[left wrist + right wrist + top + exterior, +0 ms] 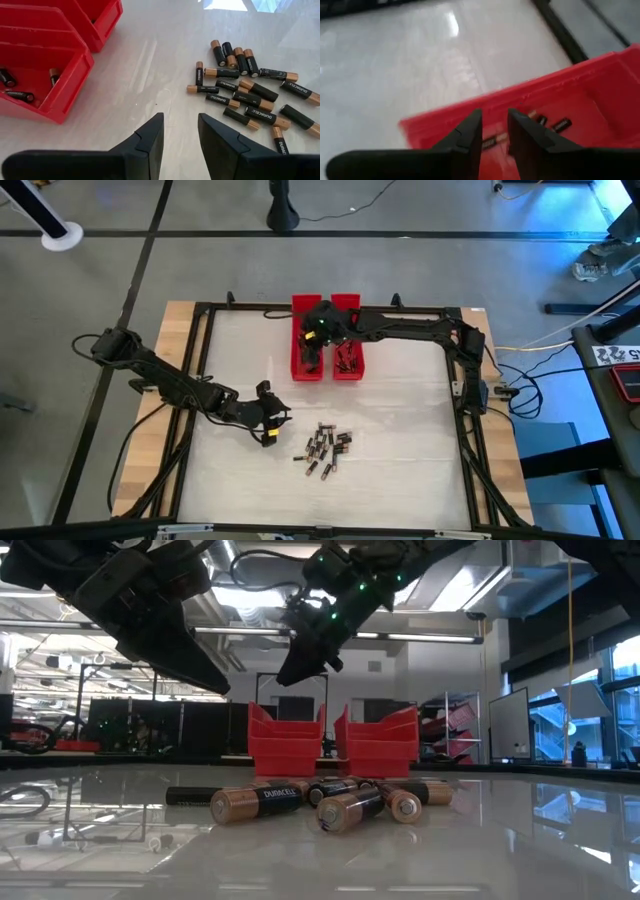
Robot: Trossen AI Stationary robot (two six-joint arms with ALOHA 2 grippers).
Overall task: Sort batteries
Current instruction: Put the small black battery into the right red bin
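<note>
A loose heap of batteries (325, 448) lies on the white table; the left wrist view shows them (250, 92) as dark cells with coppery ends, and the low view (320, 802) shows them lying on their sides. My left gripper (268, 422) (180, 137) hovers open just left of the heap and holds nothing. My right gripper (316, 340) (495, 131) hangs open above the left red tray (306, 352) (600, 90), with nothing between its fingers. Some batteries (561, 124) lie inside that tray. The right red tray (348, 358) also holds batteries.
The two red trays (285, 745) (380, 745) stand side by side at the table's far middle. A black frame (200, 360) runs round the table. White surface lies open between the heap and the trays, and on both sides of the heap.
</note>
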